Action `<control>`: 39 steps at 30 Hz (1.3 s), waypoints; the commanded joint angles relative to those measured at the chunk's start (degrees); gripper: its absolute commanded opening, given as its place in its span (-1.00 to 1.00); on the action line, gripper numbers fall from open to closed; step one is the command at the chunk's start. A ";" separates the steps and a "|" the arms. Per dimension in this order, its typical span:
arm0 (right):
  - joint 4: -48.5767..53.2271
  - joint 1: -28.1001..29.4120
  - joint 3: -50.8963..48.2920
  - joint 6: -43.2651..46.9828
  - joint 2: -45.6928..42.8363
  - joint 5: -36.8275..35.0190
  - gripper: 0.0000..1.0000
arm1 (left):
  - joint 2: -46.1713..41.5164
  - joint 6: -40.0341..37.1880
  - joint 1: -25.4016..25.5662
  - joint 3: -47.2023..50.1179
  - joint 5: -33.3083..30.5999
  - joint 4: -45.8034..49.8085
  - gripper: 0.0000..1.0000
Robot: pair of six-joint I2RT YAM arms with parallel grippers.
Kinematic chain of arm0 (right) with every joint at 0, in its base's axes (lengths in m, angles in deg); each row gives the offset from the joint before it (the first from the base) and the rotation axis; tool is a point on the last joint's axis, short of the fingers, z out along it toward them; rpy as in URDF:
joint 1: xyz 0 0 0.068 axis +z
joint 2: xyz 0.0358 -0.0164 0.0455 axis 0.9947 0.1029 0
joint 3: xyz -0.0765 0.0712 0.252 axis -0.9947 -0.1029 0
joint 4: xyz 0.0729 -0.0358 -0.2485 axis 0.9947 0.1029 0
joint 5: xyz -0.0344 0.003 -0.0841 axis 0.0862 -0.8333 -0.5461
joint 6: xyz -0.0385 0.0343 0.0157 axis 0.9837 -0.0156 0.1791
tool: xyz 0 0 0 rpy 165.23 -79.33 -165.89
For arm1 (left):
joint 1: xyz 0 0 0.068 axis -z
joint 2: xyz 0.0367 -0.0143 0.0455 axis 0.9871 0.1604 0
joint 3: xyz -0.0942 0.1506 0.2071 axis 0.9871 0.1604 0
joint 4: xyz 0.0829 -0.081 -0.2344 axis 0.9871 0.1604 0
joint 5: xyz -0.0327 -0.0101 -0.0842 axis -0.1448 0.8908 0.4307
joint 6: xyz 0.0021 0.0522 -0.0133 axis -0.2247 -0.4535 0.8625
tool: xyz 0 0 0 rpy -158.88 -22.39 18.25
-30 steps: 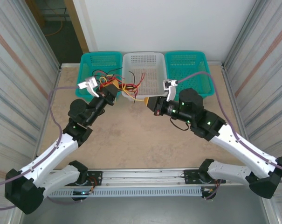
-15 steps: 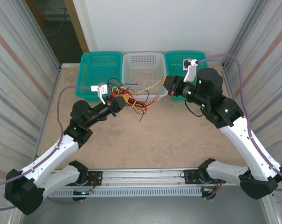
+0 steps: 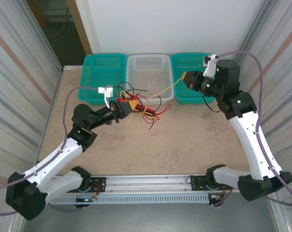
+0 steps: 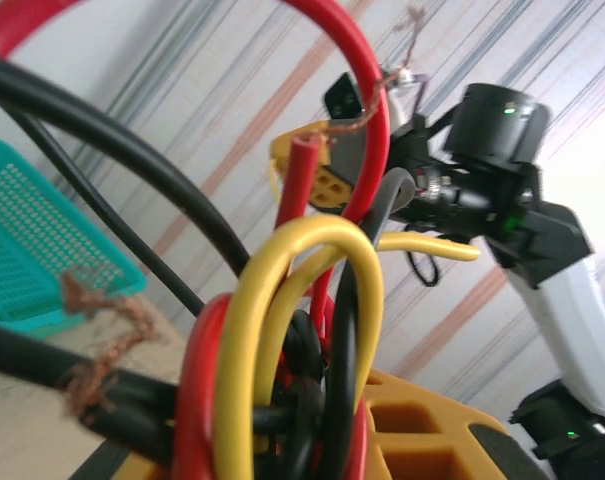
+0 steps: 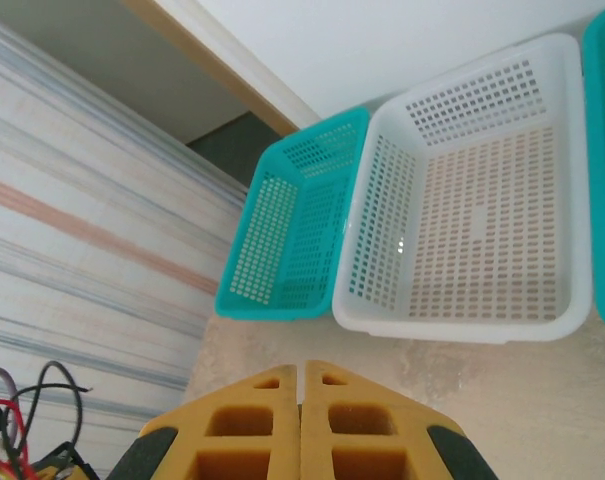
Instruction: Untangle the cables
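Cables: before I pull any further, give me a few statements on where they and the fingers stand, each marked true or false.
1. The left fingers grip a bundle of cables, red, black and yellow. True.
2. The right fingers are spread wide. False: they are pressed together in the right wrist view.
3. A yellow cable stretches from the bundle to the right fingers. True.
4. Cables lie inside the white basket. False: its floor is bare, and the bundle is held on its near side.
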 commanded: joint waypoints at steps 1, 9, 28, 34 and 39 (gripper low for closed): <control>-4.42 -3.17 -1.18 1.12 2.44 1.67 -1.00 | -0.15 4.08 0.39 -2.66 6.67 -3.40 -1.00; -15.59 -4.82 -8.21 -5.79 8.91 7.37 -1.00 | 0.31 11.32 0.53 -2.66 7.61 -12.40 -1.00; -58.58 9.03 -40.78 -28.57 10.19 4.05 -1.00 | -0.35 10.67 0.35 -4.38 -5.00 -16.61 -1.00; -65.20 16.58 -42.61 -32.55 13.14 0.67 -1.00 | -0.27 9.47 -0.91 -3.20 -12.57 -17.39 -1.00; -66.30 22.93 -43.35 -33.47 14.76 -1.43 -1.00 | -2.21 5.27 -2.28 -2.56 -21.09 -13.14 -1.00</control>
